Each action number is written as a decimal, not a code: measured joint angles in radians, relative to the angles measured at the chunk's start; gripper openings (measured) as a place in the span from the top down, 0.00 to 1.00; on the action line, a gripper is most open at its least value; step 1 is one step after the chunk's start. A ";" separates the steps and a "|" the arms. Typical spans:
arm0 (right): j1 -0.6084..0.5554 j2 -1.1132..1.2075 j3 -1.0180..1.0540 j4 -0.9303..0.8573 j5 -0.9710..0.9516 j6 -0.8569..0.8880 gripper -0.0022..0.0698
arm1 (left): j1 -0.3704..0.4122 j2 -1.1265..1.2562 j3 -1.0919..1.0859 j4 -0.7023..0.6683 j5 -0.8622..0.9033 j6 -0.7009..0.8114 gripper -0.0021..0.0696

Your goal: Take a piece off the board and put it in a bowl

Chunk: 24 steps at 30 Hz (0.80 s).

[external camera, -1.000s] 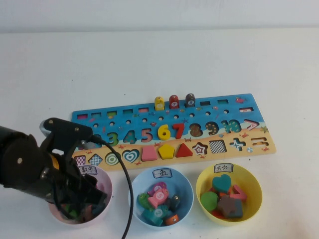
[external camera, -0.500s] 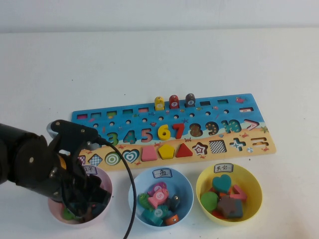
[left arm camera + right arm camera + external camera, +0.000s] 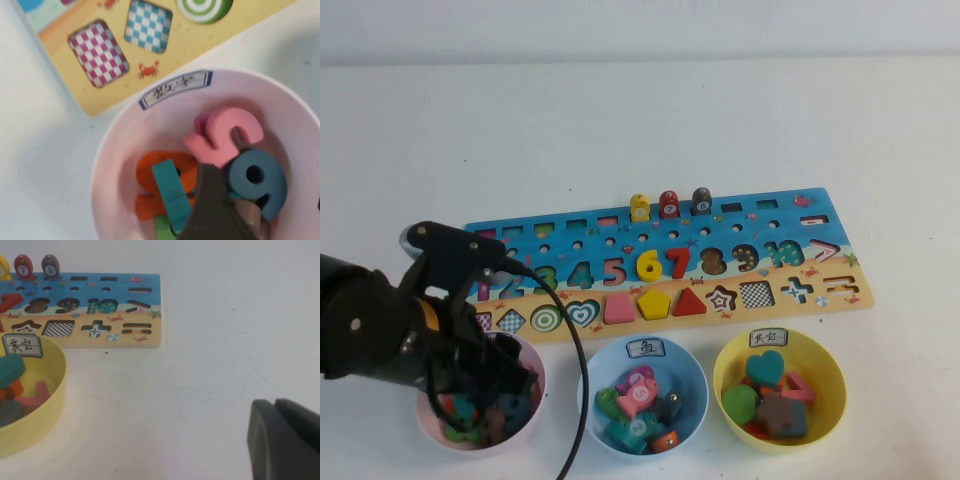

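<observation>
The pink numeral 5 (image 3: 224, 136) lies loose in the pale pink bowl (image 3: 125, 135), among an orange piece, a teal piece and a blue 9 (image 3: 255, 177). The bowl's white label (image 3: 175, 89) faces the board (image 3: 115, 85). My left gripper (image 3: 262, 190) hangs open just above the bowl's pieces and holds nothing. In the high view it (image 3: 495, 395) covers much of the pink bowl (image 3: 538, 385) and hides the 5. The board (image 3: 740, 228) lies across the table's middle. My right gripper (image 3: 276, 404) is shut and empty, over bare table to the right of the board (image 3: 150, 310).
A light blue bowl (image 3: 695, 372) and a yellow bowl (image 3: 725, 368) with several pieces stand right of the pink one. On the board sit a yellow 6 (image 3: 648, 264), a red 7 (image 3: 677, 262), a pink square (image 3: 619, 308) and three pegs (image 3: 670, 203).
My left arm dipped lower into the pink bowl, then drew back up and to the left a little. More of the bowl's pieces show now. Nothing else moved.
</observation>
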State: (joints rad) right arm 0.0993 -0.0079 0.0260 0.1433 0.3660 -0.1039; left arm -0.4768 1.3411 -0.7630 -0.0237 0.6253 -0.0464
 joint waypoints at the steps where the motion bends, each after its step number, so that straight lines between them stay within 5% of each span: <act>1: 0.000 0.000 0.000 0.000 0.000 0.000 0.99 | 0.000 -0.019 0.000 0.006 0.000 0.000 0.45; 4: 0.000 0.000 0.000 0.000 0.000 0.000 0.99 | 0.000 -0.091 0.002 0.016 0.000 0.000 0.55; 7: 0.000 0.000 0.000 0.000 0.000 0.000 0.99 | 0.000 -0.189 0.030 0.024 -0.010 0.000 0.81; 10: 0.000 0.000 0.000 0.000 0.000 0.000 0.99 | 0.000 -0.310 0.091 0.024 -0.043 0.000 0.93; 24: 0.000 0.000 0.000 0.000 0.000 0.000 0.99 | 0.000 -0.840 0.448 -0.030 -0.423 -0.010 0.97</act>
State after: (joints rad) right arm 0.0993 -0.0079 0.0260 0.1433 0.3660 -0.1039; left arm -0.4768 0.5010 -0.3151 -0.0536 0.2028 -0.0563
